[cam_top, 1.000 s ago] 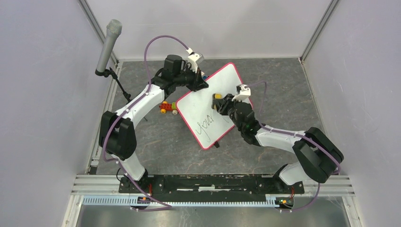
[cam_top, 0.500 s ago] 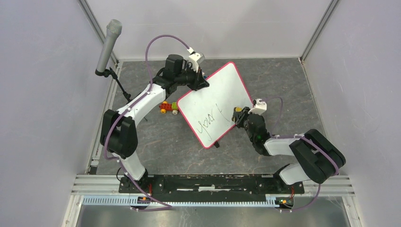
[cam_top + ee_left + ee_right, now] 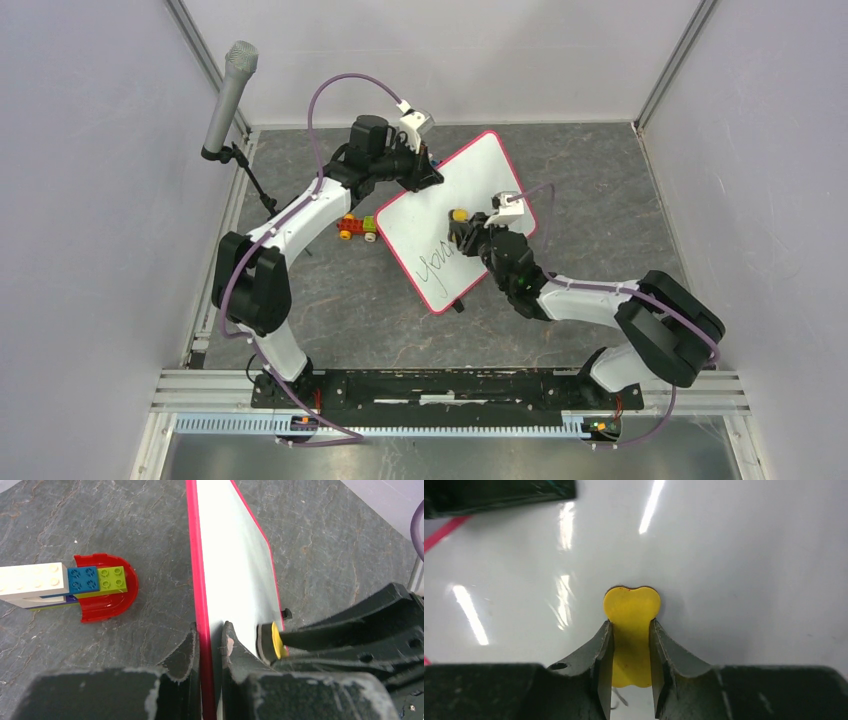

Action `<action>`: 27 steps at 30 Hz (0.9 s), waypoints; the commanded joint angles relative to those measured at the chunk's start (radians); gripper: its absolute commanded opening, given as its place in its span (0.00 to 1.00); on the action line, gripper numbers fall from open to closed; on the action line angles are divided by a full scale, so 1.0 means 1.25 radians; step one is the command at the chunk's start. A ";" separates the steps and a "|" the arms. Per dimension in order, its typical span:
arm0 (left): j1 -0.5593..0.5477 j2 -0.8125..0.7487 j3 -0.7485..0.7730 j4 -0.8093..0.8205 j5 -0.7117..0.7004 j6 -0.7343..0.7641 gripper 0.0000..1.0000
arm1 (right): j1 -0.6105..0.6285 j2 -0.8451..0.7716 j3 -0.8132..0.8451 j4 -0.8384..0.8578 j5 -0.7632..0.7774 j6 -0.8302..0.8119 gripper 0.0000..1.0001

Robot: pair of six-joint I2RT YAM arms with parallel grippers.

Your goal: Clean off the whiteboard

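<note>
Overhead view of a two-arm robot partway through wiping a board. At the far left, a grey handheld microphone (image 3: 228, 95) stands on a black clip stand. The left arm's fingers (image 3: 424, 174) are closed on the far-left edge of a large flat white rectangular whiteboard with a thin red-pink rim (image 3: 485, 165); the left wrist camera shows one finger on each side of that rim. Just left of the board stands a small toy car of red and green plastic bricks (image 3: 356, 227). The whiteboard sits at an angle near the middle of the worktop; it is lifted on one edge. Its far half looks clean, while black handwritten marker lines (image 3: 440, 266) remain on the near-left part, so the job seems roughly half done, with that writing left to wipe. To the right, the right arm's fingers (image 3: 470, 232) grip a small yellow eraser pad (image 3: 459, 215), held against the board's centre just beyond the writing. The worktop (image 3: 600, 190) is dark grey with a marbled stone pattern, enclosed by plain pale lilac walls (image 3: 90, 250), with a metal rail (image 3: 450, 385) along the near edge.
</note>
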 commanded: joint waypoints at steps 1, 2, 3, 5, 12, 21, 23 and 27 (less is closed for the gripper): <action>-0.052 0.041 -0.049 -0.115 -0.018 0.174 0.02 | 0.018 0.043 0.053 0.067 -0.072 -0.003 0.28; -0.051 0.040 -0.050 -0.115 -0.018 0.174 0.02 | 0.018 0.055 0.054 0.072 -0.070 -0.003 0.28; -0.052 0.039 -0.050 -0.115 -0.019 0.174 0.02 | 0.017 0.068 0.049 0.074 -0.061 -0.001 0.28; -0.052 0.038 -0.052 -0.115 -0.020 0.174 0.02 | 0.013 0.080 0.018 0.084 -0.043 -0.001 0.28; -0.052 0.048 -0.047 -0.117 -0.016 0.176 0.02 | -0.015 0.076 -0.186 0.162 0.032 -0.009 0.28; -0.052 0.047 -0.049 -0.117 -0.015 0.177 0.02 | -0.048 0.039 -0.241 0.165 0.026 -0.011 0.28; -0.051 0.050 -0.049 -0.117 -0.015 0.176 0.02 | -0.030 0.033 -0.210 0.159 0.014 -0.023 0.28; -0.052 0.052 -0.047 -0.117 -0.010 0.176 0.02 | 0.019 0.025 -0.097 0.117 0.000 -0.050 0.28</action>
